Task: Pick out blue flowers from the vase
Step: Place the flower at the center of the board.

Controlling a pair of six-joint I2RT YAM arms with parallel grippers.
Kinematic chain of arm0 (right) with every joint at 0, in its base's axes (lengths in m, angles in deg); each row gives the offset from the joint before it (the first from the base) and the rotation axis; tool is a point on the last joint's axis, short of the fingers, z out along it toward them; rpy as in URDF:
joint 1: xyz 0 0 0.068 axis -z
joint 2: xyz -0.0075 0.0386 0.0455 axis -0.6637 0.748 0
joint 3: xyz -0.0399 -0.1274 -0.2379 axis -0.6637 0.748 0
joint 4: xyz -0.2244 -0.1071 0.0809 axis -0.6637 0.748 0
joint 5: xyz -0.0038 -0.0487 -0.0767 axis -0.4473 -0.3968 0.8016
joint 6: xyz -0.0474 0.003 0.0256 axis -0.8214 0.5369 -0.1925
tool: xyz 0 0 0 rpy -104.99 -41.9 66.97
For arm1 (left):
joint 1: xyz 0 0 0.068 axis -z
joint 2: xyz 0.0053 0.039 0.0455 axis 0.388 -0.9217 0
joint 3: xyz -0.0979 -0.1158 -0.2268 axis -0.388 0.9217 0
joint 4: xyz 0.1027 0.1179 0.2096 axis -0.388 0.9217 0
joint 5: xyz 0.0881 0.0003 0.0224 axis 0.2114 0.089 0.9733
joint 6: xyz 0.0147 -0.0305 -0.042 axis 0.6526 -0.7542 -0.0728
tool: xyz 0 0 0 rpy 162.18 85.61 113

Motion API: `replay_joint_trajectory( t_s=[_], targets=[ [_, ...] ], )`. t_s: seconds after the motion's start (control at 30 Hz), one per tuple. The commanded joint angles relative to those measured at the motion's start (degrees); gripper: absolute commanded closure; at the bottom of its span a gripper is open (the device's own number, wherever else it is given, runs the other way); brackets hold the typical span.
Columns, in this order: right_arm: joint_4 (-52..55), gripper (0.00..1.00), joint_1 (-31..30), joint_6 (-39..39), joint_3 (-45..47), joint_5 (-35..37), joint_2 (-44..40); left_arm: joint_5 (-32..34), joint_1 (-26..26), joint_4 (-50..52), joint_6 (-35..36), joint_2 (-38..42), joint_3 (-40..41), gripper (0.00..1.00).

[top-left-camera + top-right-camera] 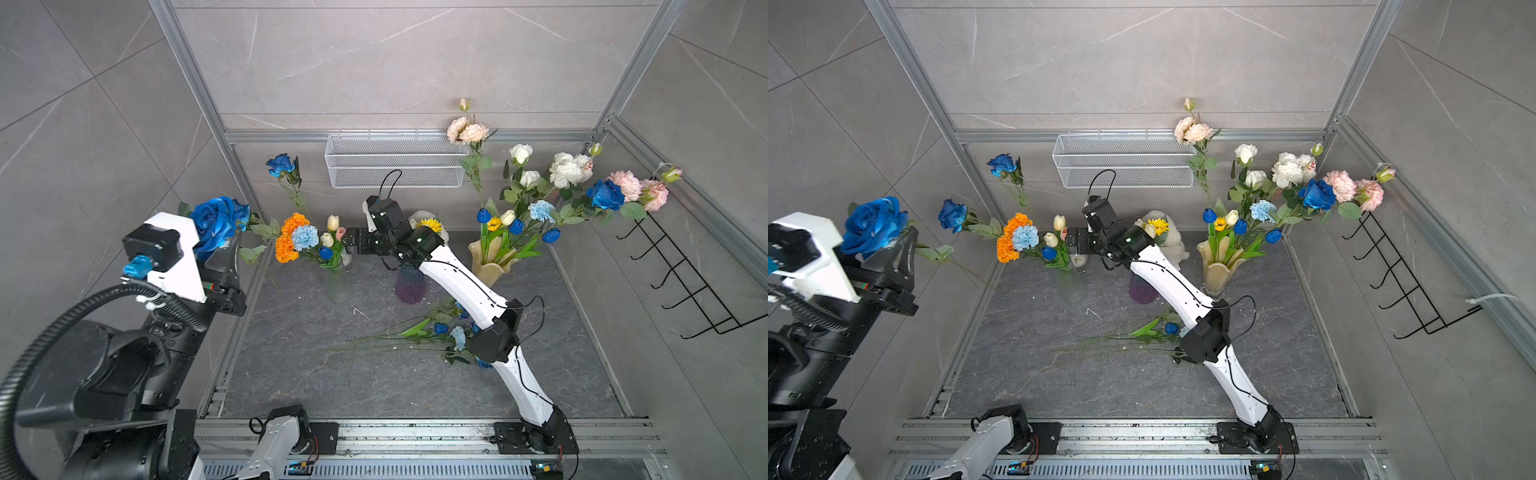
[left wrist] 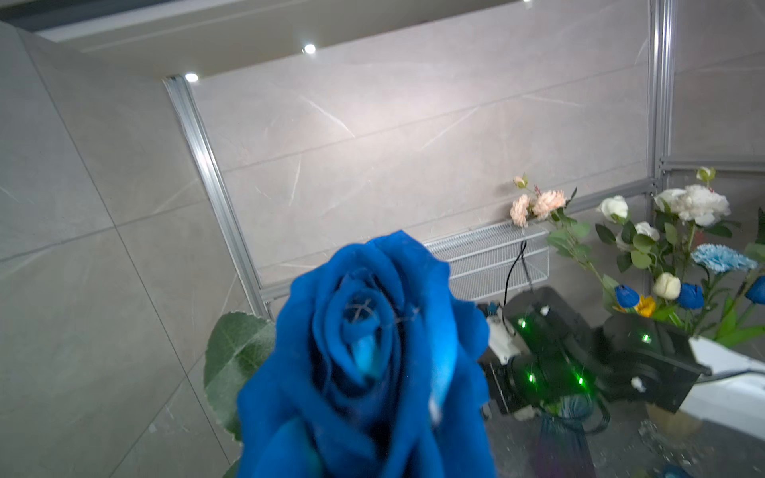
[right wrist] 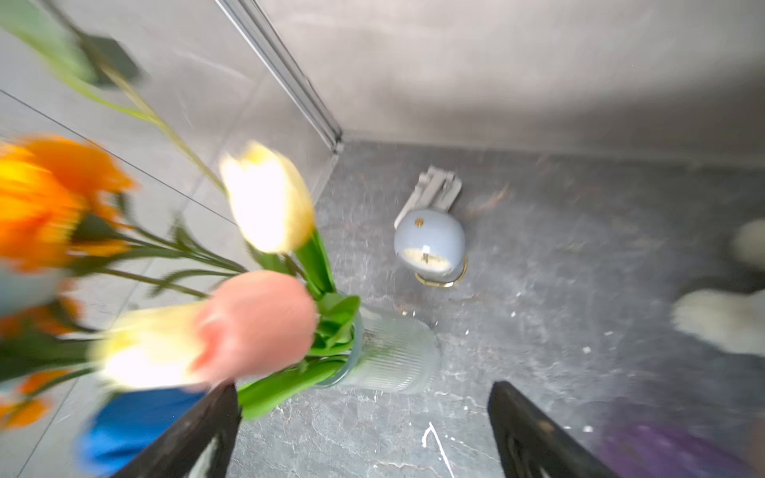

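The small blue tulip bud is seated low in the clear ribbed vase, its stem running down into the neck. Just beside that vase's mouth the nearer right hand is held wide open and empty — the bud lies off one finger's outer side, not between them. Well away from the vase, the left hand is clamped on a large blue rose.

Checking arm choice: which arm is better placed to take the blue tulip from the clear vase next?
Right. The right gripper is open beside the clear vase, close to the blue tulip; the left gripper is raised far off, shut on a rose.
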Motion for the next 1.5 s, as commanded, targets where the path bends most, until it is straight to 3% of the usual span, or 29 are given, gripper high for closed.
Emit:
replay_joint_trajectory(
  t_s=[0.0,0.13,0.33,0.57,0.7,0.8,0.93,1.03,1.1,1.13,1.23,1.33,1.47],
  targets=[
    [-0.7,0.03,0.1,-2.8,7.0,4.7,-8.6,-3.4,-0.1,3.4,3.3,-0.1,2.1,1.00],
    [-8.9,0.00,1.3,-3.1,22.2,6.4,-20.5,-9.6,-0.1,3.5,2.3,0.3,7.2,1.00],
    [-10.5,0.00,7.5,-3.5,36.6,6.1,-34.8,-12.0,0.0,4.4,3.4,0.9,14.7,1.00],
    [-9.1,0.00,12.4,-4.8,45.4,5.1,-43.9,-15.8,0.3,1.0,4.3,0.9,23.3,1.00],
    [-10.1,0.01,13.8,-3.7,48.4,4.0,-45.6,-12.4,4.1,-0.4,6.4,-0.3,23.7,1.00],
    [-10.9,0.00,14.1,-3.1,49.7,3.7,-46.0,-3.7,14.1,-0.1,9.9,-2.4,22.9,1.00],
    [-11.3,0.00,14.3,-2.4,50.4,3.6,-46.2,18.4,39.2,0.7,15.2,-8.2,21.0,1.00],
    [-11.9,0.00,14.7,-2.2,51.2,3.6,-47.2,26.7,50.4,-1.0,16.0,-12.2,19.9,1.00],
    [-11.6,0.00,15.0,-2.3,51.4,3.3,-47.7,39.3,59.5,-1.1,19.7,-16.0,20.2,1.00],
    [-11.3,0.00,15.3,-2.4,51.4,3.0,-47.9,43.4,62.1,-1.1,20.9,-18.1,20.3,1.00],
    [-10.7,0.00,16.2,-2.8,52.6,3.2,-49.6,40.8,64.7,-1.5,19.5,-21.2,21.3,1.00],
    [-9.6,0.00,18.6,-3.1,53.8,3.7,-51.9,43.2,67.8,-2.4,20.2,-24.4,25.3,1.00],
    [-6.6,0.00,22.8,-4.0,53.0,2.2,-53.3,39.7,69.6,-7.8,19.0,-26.5,31.6,1.00]
  ],
)
